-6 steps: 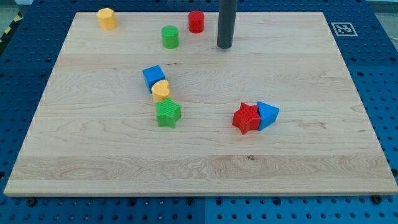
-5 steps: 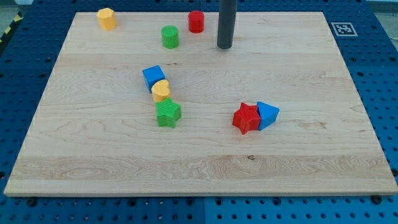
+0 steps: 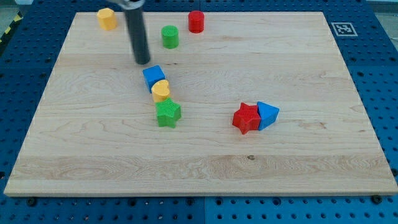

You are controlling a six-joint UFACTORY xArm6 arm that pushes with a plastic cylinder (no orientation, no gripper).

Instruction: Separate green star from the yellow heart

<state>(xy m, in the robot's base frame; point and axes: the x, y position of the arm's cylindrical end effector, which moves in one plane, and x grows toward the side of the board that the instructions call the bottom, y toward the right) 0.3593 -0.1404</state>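
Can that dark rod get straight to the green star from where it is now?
Probably not straight. My tip sits toward the view's top, and the blue cube and yellow heart lie between it and the green star. It would likely have to go around.

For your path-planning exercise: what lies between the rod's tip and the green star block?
In the camera view, between my tip and the green star lie the blue cube and yellow heart.
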